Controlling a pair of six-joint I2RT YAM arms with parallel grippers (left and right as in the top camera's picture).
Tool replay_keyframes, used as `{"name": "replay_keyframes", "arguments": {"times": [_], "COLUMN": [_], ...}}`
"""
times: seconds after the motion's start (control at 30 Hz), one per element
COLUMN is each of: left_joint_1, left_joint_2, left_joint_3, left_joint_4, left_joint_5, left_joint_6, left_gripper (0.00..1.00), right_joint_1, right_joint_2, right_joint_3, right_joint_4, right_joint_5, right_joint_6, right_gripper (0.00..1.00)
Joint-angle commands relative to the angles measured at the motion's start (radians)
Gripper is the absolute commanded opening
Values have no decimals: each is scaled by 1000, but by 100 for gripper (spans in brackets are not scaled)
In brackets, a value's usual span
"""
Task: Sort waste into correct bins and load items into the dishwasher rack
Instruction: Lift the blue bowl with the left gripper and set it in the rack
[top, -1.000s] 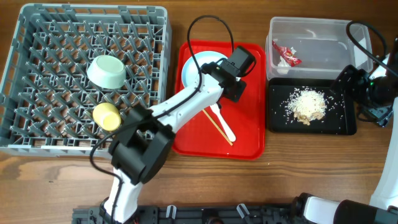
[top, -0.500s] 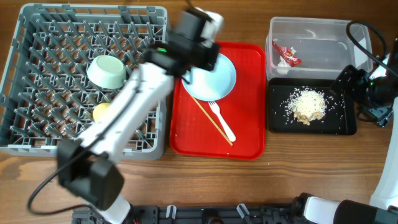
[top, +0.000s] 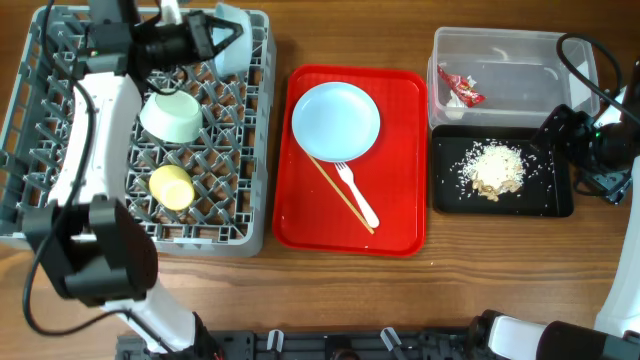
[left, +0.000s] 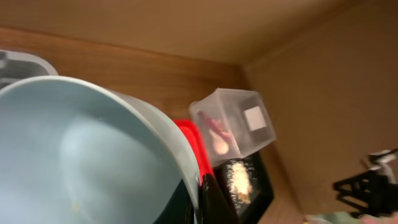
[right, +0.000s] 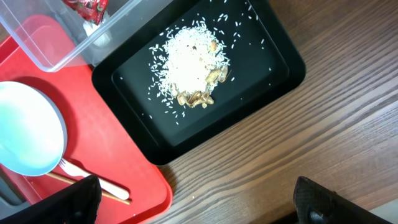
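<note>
My left gripper is shut on the rim of the pale blue bowl and holds it tilted over the far edge of the grey dishwasher rack. The bowl fills the left wrist view, with my fingers clamped on its rim. A light green bowl and a yellow-green cup sit in the rack. The pale blue plate, white fork and chopsticks lie on the red tray. My right gripper is open and empty above the table.
The clear tub at back right holds the red-and-white wrapper. In front of it, the black tray holds the rice scraps. My right arm hovers at the right edge by both bins.
My left gripper has lifted the pale blue bowl off the plate on the red tray and swung it left to the rack's far edge. The right arm has not moved.
</note>
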Motion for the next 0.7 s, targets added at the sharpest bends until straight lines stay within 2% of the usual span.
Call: {"name": "replay_keyframes", "arguments": {"times": [0.0, 0.13, 0.53, 0.57, 0.6, 0.63, 0.67], "left_joint_1": [32, 45, 121, 132, 140, 147, 156], "left_joint_2": [87, 158, 257, 257, 257, 257, 257], "left_joint_3": [2, 2, 2, 2, 2, 2, 2], "left_joint_4": [95, 209, 241, 230, 207, 179, 136], "left_joint_5": [138, 153, 151, 151, 147, 140, 129], "left_joint_6": [-130, -232, -232, -228, -215, -187, -163], "left_gripper": [4, 4, 4, 10, 27, 33, 29], "right_joint_1": [0, 0, 0, 0, 0, 0, 0], "right_joint_2": [-20, -20, -20, -20, -20, -20, -20], "right_joint_3": [10, 10, 10, 10, 10, 10, 10], "right_joint_4": [-3, -4, -16, -16, -16, -16, -16], "right_joint_5": [14, 14, 14, 14, 14, 14, 14], "right_joint_6": [-14, -21, -33, -33, -33, -33, -33], "right_gripper": [100, 100, 100, 100, 100, 100, 100]}}
